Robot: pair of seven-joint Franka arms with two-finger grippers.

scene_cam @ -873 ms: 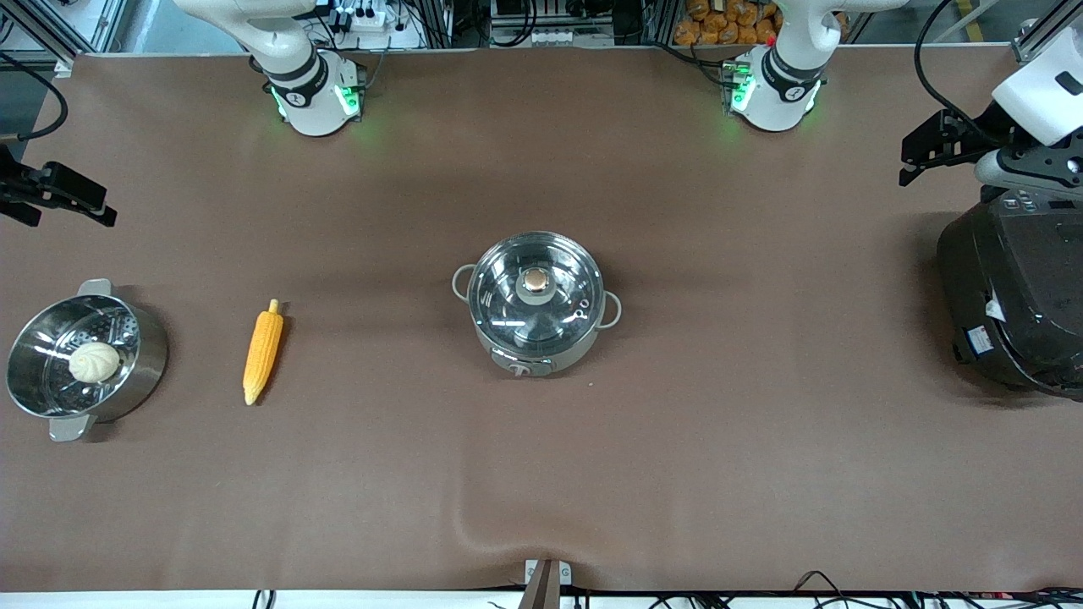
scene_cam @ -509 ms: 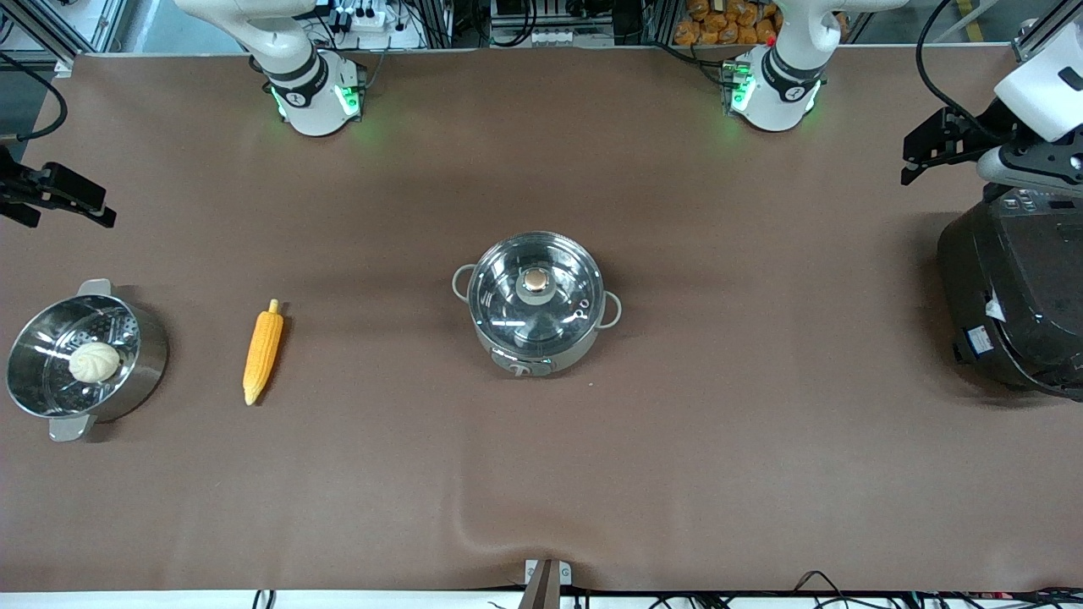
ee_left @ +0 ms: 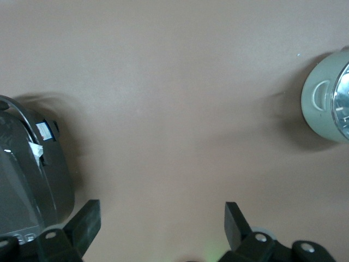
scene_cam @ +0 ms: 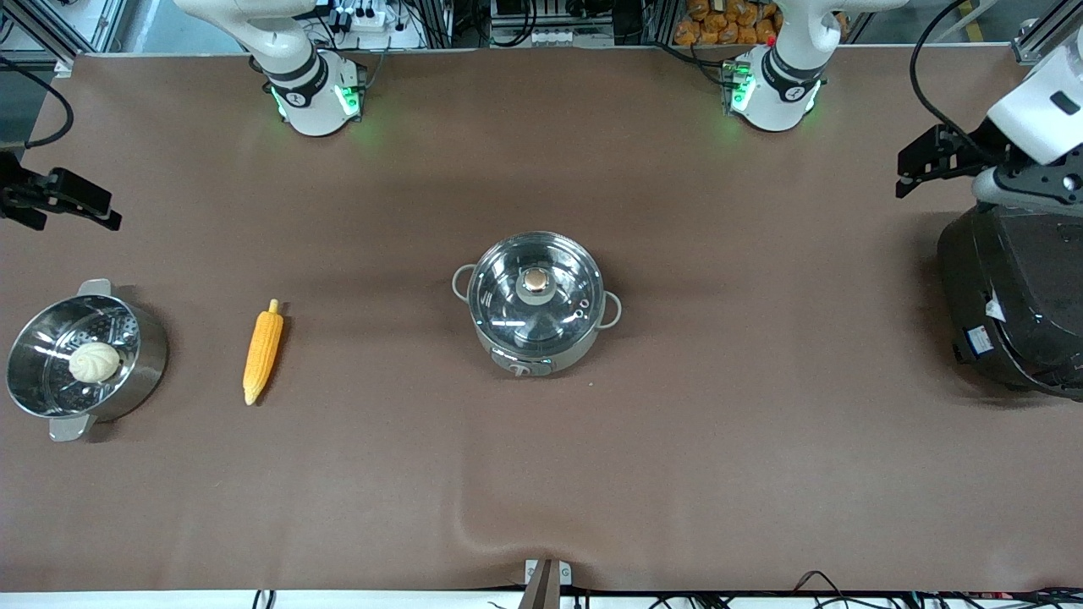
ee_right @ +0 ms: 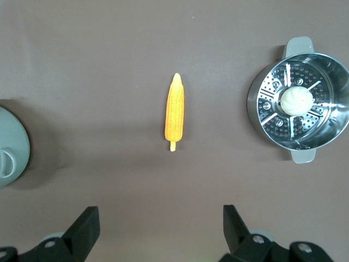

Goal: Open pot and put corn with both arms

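Observation:
The grey pot stands mid-table with its glass lid on and the copper knob at the centre. The corn lies on the table between the pot and the right arm's end. My left gripper is open and empty, up in the air at the left arm's end beside the black cooker. My right gripper is open and empty, over the table's edge at the right arm's end. The left wrist view shows its open gripper and the pot. The right wrist view shows its open gripper and the corn.
A steel steamer pot with a white bun in it stands at the right arm's end beside the corn, and shows in the right wrist view. A big black cooker stands at the left arm's end, under the left wrist.
Both grippers have shifted a little at their ends of the table. The pot, lid and corn have not moved.

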